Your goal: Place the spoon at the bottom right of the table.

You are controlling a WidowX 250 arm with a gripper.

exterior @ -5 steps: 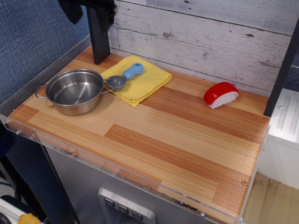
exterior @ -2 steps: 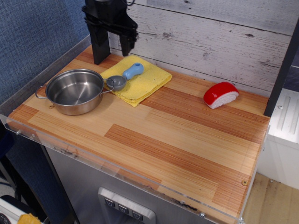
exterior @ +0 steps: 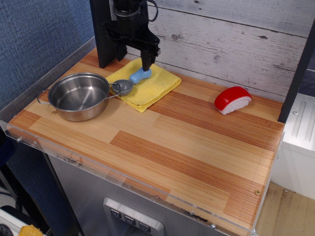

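The table (exterior: 177, 147) is made of light and reddish wood planks, with a clear rim along the near edge. Below the near edge there is a grey metal front with buttons (exterior: 130, 220), partly cut off by the frame. The near right part of the table is bare.

Near the left edge stands a steel pot (exterior: 78, 96). Just behind it, a yellow cloth (exterior: 152, 86) lies near the far left corner, and the spoon (exterior: 133, 81) rests on it, its grey bowl touching the pot handle. Near the far right edge lies a red and white toy (exterior: 232, 100). Behind is a whitewashed plank wall; on the left, a blue wall.

The gripper (exterior: 135, 51) has come down over the spoon handle. Its fingers are apart; the left finger merges with the black post, so it is hard to see.
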